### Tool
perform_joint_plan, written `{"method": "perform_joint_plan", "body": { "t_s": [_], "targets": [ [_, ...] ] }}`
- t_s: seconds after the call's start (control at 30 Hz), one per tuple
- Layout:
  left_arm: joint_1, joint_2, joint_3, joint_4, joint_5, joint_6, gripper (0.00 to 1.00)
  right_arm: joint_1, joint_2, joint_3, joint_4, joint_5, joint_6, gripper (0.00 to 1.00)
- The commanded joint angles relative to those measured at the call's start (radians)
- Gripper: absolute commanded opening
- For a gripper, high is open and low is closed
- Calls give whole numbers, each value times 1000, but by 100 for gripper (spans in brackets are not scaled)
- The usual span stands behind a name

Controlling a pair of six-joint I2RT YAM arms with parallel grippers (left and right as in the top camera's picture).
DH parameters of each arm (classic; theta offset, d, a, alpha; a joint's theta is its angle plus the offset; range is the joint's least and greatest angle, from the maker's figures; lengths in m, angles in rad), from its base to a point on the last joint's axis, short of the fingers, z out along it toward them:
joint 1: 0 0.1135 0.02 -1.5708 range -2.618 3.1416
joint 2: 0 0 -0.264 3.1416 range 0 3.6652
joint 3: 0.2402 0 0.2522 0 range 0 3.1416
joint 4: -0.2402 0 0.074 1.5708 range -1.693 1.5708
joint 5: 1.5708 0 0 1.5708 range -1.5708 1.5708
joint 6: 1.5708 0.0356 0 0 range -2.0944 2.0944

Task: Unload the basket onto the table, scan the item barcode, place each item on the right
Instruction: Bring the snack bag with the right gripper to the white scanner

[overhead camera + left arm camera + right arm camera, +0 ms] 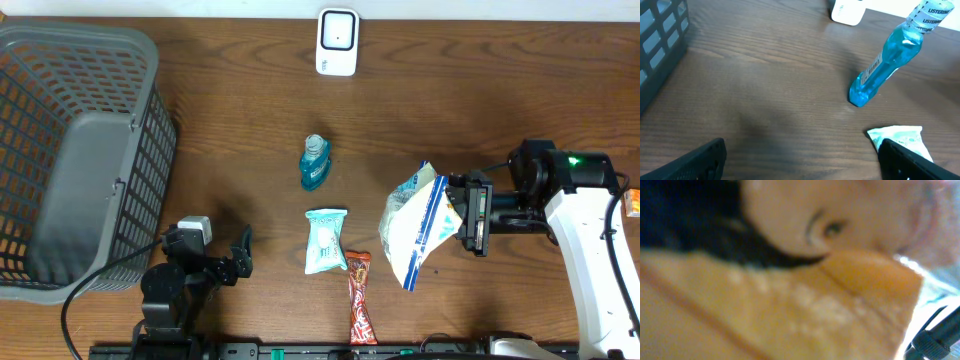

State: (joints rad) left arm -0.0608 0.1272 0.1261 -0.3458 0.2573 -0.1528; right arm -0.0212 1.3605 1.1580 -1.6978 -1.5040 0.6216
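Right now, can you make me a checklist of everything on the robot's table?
Surface: brown wooden table.
Job's things: white and blue bag, lifted by the right gripper; white scanner at the far edge.
Clutter: blue Listerine bottle, white-teal packet, red snack bar, gray basket on the left.
Grippers: left gripper open, holding nothing; right gripper shut on the bag.
Cables: black cable by the left arm.
Surroundings: nothing seen.

Soft, even light from overhead, with faint shadows on the counter [250, 120]. The left wrist view is sharp. In the right wrist view the bag [790, 305] is heavily blurred, with glare at lower right.
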Motion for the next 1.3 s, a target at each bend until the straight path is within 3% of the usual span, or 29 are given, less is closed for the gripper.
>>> {"method": "perform_joint_plan", "body": {
  "t_s": [0.0, 0.1, 0.27, 0.33, 0.43, 0.53, 0.7, 0.9, 1.27],
  "targets": [
    [-3, -3, -5, -21, 5, -2, 96, -6, -14, 0, 0, -59, -18, 1],
    [-3, -3, -5, -21, 5, -2, 96, -6, -14, 0, 50, -58, -30, 1],
    [-3, -3, -4, -21, 5, -1, 96, -6, -14, 0, 297, 55, -245, 1],
    [-3, -3, -5, -21, 5, -2, 96, -3, -14, 0, 539, 246, -296, 1],
    [-3, -3, -4, -21, 5, -2, 96, 14, -14, 0, 692, 553, -293, 2],
    [-3, -3, -4, -21, 5, -2, 96, 36, -14, 0, 763, 818, -168, 1],
    [-3, -3, -5, -21, 5, -2, 96, 84, -1, -1, 921, 930, -61, 1],
    [-3, -3, -5, -21, 5, -1, 97, 211, 81, -1, 1109, 1242, 247, 1],
    [-3, -3, -5, -21, 5, -2, 96, 294, 362, 16, 1687, 1278, 620, 2]
  ]
}}
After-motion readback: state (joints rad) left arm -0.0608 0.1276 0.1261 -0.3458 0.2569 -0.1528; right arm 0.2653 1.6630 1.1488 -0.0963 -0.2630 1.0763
